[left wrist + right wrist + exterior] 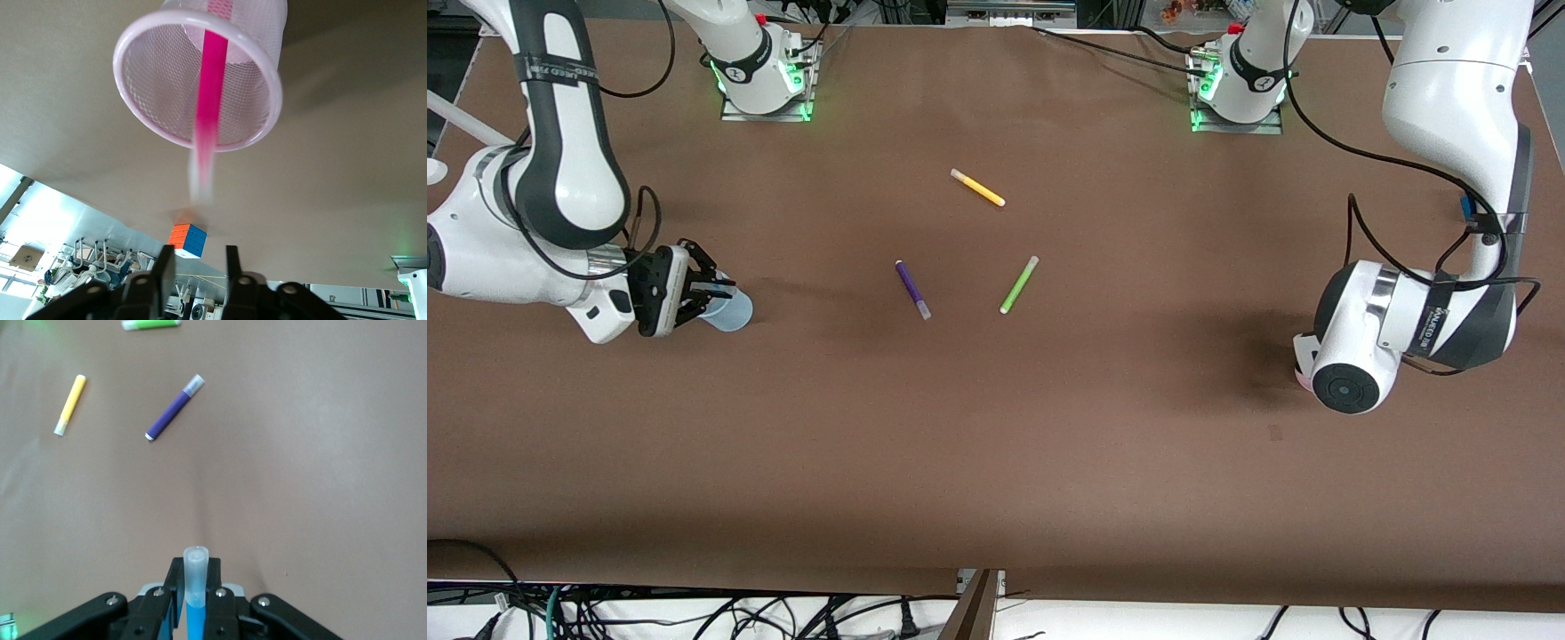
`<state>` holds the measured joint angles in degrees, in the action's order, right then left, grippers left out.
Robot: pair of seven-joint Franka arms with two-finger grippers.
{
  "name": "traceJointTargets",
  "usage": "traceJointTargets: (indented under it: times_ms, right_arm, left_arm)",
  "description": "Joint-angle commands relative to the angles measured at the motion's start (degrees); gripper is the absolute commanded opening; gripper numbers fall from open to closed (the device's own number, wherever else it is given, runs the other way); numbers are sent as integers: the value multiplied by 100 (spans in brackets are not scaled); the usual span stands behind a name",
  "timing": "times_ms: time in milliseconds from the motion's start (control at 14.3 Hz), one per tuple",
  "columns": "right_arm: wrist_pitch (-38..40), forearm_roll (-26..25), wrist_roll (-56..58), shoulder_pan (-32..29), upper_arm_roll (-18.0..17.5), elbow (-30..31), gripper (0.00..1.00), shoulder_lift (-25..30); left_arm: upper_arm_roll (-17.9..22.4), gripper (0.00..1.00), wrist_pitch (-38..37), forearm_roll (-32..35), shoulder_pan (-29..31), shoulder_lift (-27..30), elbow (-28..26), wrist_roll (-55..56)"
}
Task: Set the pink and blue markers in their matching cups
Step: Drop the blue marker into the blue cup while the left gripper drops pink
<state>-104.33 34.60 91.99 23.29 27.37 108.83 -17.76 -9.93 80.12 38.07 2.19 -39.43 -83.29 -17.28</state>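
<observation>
- Right gripper [195,613], at the middle left of the front view, pinches the slim blue marker [195,587] by its smooth shaft, frosted cap outward, just at the pale blue cup [729,311].
- Left gripper [197,267] is spread, holding nothing, over the pink mesh-textured cup [260,73]; the glossy pink marker [210,100] stands inside it.
- Purple pen [912,289], green pen [1018,284] and yellow pen [977,188] lie mid-frame on the brown matte table [1049,462].

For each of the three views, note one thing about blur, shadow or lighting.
Left wrist view: the pink marker in the pink cup smears pale at its near end. Right wrist view: evenly lit, the blue marker sharp. Front view: a dark shadow lies beside the left arm's wrist; green lights glow at both bases.
</observation>
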Motion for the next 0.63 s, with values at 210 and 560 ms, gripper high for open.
traceJointTargets:
  times_ms: [210,560]
  right_arm:
    - [-8,759,1831,-369,93,454,1,-25]
    - [18,926,2307,-519,102,525,65,-96]
  left_arm:
    - [-79,100,-49,-288,9,285,234,-30]
    - [-44,100,-66,-2062,237,1173,964,-13]
